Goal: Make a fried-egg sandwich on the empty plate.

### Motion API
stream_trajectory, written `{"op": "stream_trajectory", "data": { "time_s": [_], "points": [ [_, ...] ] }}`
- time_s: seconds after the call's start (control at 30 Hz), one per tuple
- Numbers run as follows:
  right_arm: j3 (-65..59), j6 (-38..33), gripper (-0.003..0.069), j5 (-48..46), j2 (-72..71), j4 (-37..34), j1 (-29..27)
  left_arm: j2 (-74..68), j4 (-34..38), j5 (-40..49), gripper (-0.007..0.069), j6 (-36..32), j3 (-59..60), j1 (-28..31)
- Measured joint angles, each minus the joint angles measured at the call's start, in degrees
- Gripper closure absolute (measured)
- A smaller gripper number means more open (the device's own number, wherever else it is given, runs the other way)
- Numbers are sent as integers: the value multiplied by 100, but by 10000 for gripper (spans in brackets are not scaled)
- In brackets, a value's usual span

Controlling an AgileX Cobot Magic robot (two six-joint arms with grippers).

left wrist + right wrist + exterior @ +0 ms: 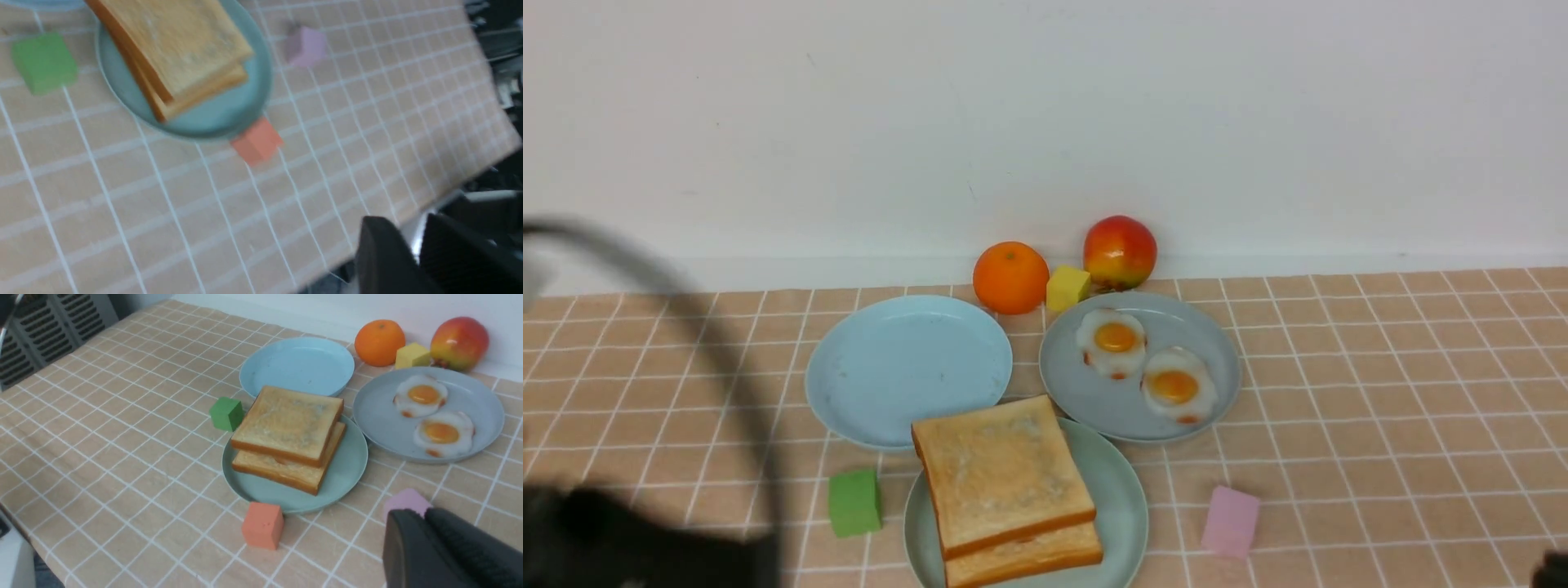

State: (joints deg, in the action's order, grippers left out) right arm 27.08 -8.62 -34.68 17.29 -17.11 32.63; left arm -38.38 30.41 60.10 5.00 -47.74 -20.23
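Two golden-brown toast slices (1001, 474) lie stacked, slightly askew, on the pale mint-green plate (1127, 498) at the front middle. In the right wrist view only a thin orange-red sliver shows between the toast slices (288, 428); what lies inside is hidden. My left gripper (408, 228) hovers over the table's near edge, away from the mint-green plate (245, 106), its fingers almost together with nothing between them. My right gripper (421, 512) is shut and empty, to the right of the mint-green plate (347, 465), high above the table.
A grey-blue plate (1094, 400) carries two fried eggs (1112, 339). A bare sky-blue plate (907, 367) sits left of it. An orange (1010, 278), yellow cube (1067, 287) and red-yellow fruit (1120, 251) line the wall. A green cube (854, 502) and orange-red cube (262, 524) flank the mint-green plate.
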Motion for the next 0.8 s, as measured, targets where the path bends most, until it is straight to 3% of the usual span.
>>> {"op": "stream_trajectory", "data": {
  "time_s": [0.2, 0.4, 0.8],
  "points": [
    [-230, -6, 575, -4, -491, 25, 0, 1120, 49, 374, 638, 381, 576, 0],
    [-237, -18, 567, -14, -591, 25, 0, 2173, -120, 164, 638, 413, 940, 0],
    [-237, -18, 551, -14, -591, 19, 0, 2350, -339, 130, 638, 413, 949, 0]
  ]
}}
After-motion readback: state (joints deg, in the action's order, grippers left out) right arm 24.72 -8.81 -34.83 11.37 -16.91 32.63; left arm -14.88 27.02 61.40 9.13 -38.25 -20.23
